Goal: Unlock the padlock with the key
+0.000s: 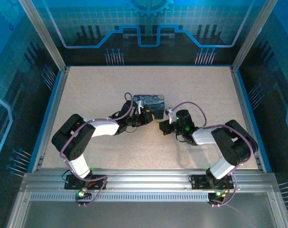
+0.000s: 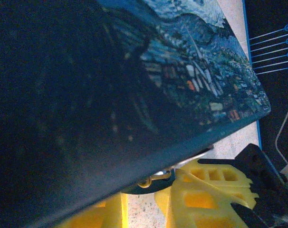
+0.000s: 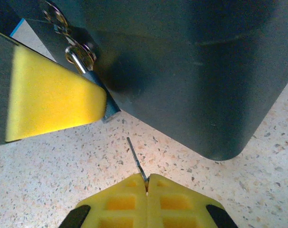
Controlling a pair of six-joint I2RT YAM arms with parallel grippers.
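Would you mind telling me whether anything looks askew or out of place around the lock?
The key sits slightly askew: pinched by its very end in the right gripper, it leans sideways instead of pointing straight out, short of the padlock on the tin. Nothing else stands out.

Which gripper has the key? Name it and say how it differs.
The right gripper: its fingers are shut on the key, whose slim blade pokes out toward the tin. The left gripper is at the padlock instead.
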